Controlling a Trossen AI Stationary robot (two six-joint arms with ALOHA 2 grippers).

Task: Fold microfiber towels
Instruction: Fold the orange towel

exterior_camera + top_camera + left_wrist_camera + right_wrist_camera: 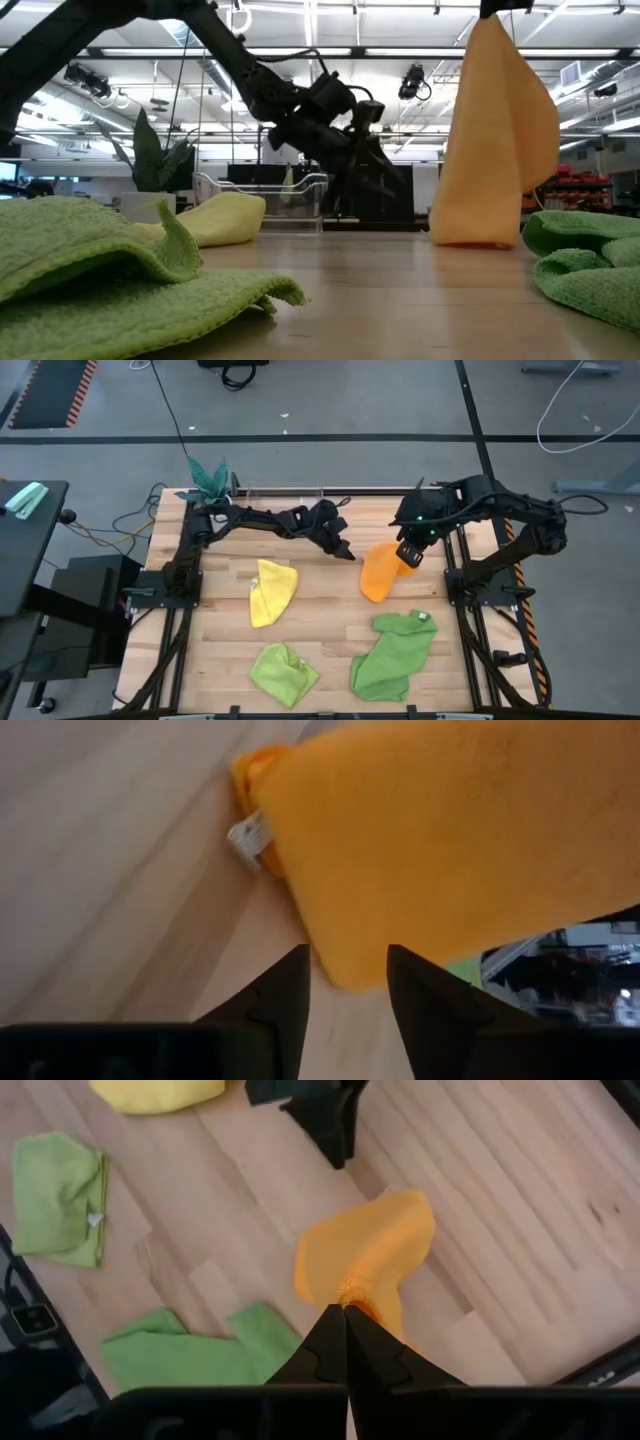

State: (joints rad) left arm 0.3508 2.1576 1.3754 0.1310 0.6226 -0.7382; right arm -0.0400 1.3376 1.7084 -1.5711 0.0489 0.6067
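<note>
the right arm reaches in from the table's right edge, elbow bent, and its gripper (pixel 345 1312) points down with both fingers pinched tight on the top of the orange towel (pixel 380 571), which hangs from it in a long drape whose lower edge meets the wooden table (pixel 320 610). the left arm stretches low across the far side of the table, its gripper (pixel 347 978) tilted toward the orange towel's edge, fingers parted and empty, just beside the cloth without gripping it. the yellow towel (pixel 270 592) lies bunched left of centre, the lime green towel (pixel 283 672) at the near edge, and the larger green towel (pixel 394 654) near the right.
</note>
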